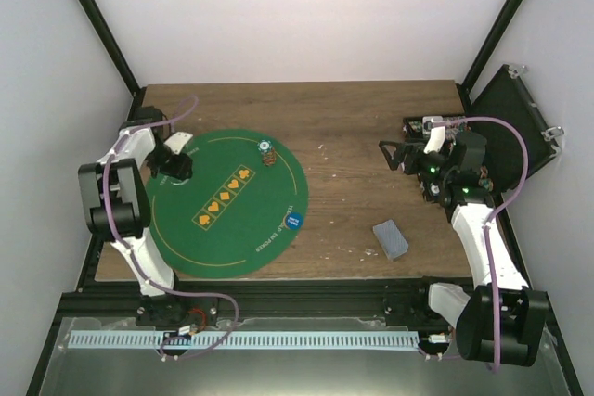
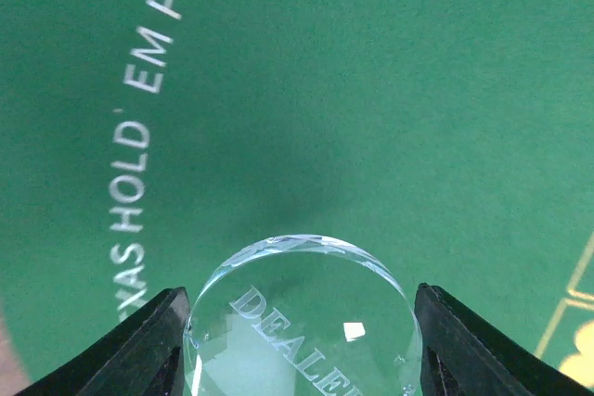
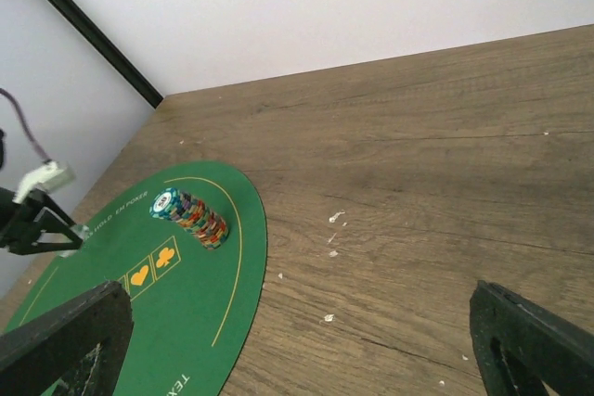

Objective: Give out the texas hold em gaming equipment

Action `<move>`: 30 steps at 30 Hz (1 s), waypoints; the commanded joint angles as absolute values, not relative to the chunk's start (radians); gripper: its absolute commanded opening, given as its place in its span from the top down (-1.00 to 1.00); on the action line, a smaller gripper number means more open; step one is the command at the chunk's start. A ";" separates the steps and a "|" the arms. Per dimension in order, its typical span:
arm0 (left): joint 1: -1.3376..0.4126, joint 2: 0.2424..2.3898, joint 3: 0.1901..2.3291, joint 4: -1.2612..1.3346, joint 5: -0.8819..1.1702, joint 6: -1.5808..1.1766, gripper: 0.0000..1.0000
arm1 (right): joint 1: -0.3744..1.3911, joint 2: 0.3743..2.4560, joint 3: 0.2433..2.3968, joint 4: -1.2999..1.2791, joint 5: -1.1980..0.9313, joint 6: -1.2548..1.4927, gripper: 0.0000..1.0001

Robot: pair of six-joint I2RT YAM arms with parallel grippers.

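Note:
A clear round disc engraved DEALER [image 2: 302, 322] sits between the two black fingers of my left gripper [image 2: 302, 345], which is shut on it just over the green mat [image 2: 390, 90]. Whether the disc touches the mat I cannot tell. From above, the left gripper [image 1: 174, 166] is over the mat's left part. A leaning stack of mixed poker chips [image 1: 267, 153] [image 3: 190, 215] stands at the mat's far edge. One blue chip [image 1: 292, 221] lies near the mat's right rim. A grey-blue deck of cards [image 1: 391, 238] lies on the wood. My right gripper [image 1: 394, 155] [image 3: 297, 350] hangs open and holds nothing.
The black hard case [image 1: 515, 127] leans at the table's right edge behind the right arm. Small white flecks [image 3: 334, 220] dot the wooden table [image 3: 445, 136] between the mat [image 1: 232, 238] and the right gripper. Black frame posts rise at both back corners.

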State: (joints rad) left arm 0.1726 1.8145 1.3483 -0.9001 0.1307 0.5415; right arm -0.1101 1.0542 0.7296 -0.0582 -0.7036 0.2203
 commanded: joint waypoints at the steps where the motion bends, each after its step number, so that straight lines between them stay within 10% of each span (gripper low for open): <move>1: 0.158 1.883 1.383 -0.800 0.123 0.492 1.00 | -0.113 1.057 0.778 -0.063 -0.744 0.230 -1.00; 9: 0.070 1.926 1.319 -0.725 0.029 0.509 0.73 | -0.068 1.081 0.790 -0.084 -0.756 0.218 -1.00; 18: 0.081 1.872 1.325 -0.757 0.077 0.484 -0.66 | 0.295 1.181 0.894 -0.294 -0.536 0.106 -0.98; 30: 0.132 1.668 1.309 -0.902 0.276 0.480 -0.86 | 0.798 1.621 1.073 -0.454 -0.170 0.136 -0.77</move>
